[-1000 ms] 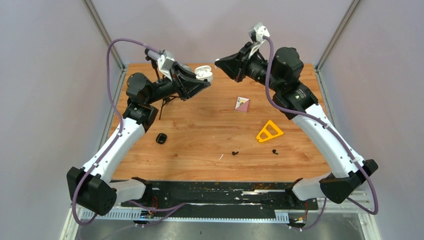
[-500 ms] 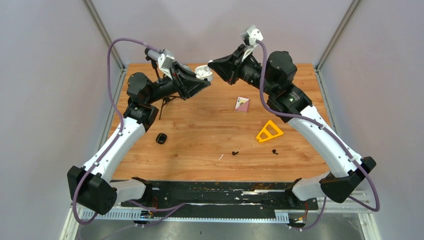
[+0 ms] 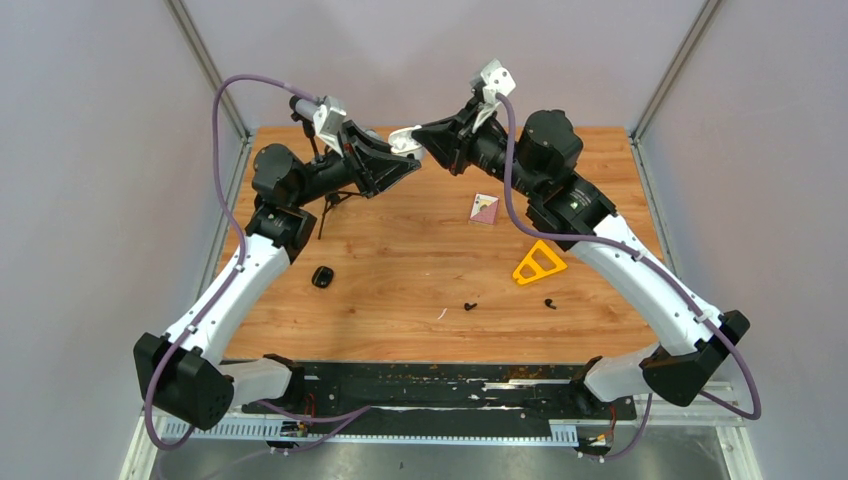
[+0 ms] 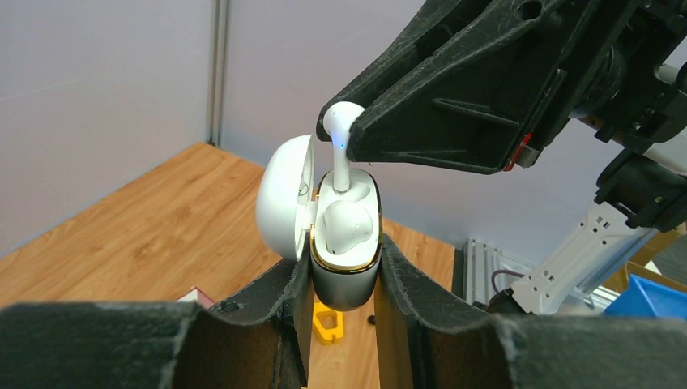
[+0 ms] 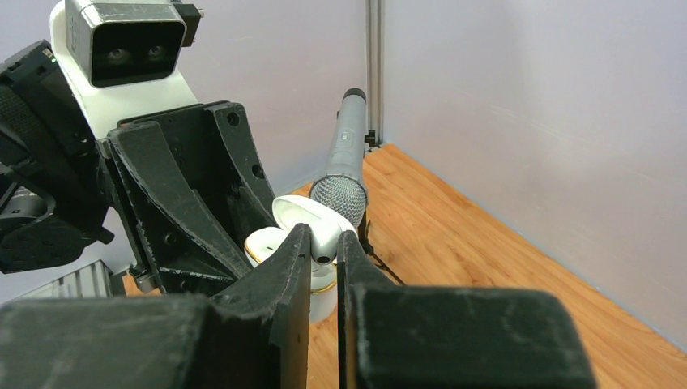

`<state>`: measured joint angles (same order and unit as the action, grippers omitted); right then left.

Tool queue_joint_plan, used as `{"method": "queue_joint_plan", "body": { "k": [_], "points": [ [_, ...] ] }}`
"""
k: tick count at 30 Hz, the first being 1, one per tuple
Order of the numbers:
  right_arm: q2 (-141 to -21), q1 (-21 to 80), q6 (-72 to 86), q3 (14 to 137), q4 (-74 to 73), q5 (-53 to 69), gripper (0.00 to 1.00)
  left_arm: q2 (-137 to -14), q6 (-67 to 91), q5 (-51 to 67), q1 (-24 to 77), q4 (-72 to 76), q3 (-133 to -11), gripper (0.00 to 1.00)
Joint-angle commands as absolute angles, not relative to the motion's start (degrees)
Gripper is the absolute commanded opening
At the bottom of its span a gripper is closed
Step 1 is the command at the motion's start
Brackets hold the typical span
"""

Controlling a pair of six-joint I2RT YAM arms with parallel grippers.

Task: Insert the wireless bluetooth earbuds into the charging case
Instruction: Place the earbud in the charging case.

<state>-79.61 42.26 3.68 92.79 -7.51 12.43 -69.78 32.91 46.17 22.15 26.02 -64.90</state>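
You look down on a wooden table (image 3: pixel 400 280) with an orange-brown grain, closed in by plain pale lilac walls (image 3: pixel 90 200) on your left, back and right. Slim metal posts (image 3: pixel 205 65) rise at its two back corners. A black rail (image 3: pixel 450 385) runs along your near edge, with a grey metal floor (image 3: pixel 450 460) below. The light is soft and even.

You're running two arms with white lower links (image 3: pixel 232 290), black joint housings (image 3: pixel 545 140), a purple cable (image 3: pixel 216 140) looping along each, ribbed black triangular fingers (image 4: pixel 454 89), and a white camera housing (image 5: pixel 130 101) at the right-wrist view's upper left.
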Motion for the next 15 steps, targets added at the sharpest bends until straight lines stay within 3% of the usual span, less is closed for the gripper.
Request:
{"method": "queue_joint_plan", "body": {
  "k": [1, 15],
  "points": [
    [-77.5, 42.6, 1.3, 92.2, -5.1, 9.8, 0.0, -68.0, 33.1, 45.7, 22.5, 27.6, -67.0, 0.0],
    [-77.8, 42.7, 0.2, 92.1, -6.2, 10.2, 0.0, -67.5, 32.8, 45.5, 22.3, 27.6, -66.1, 0.0]
  ]
}}
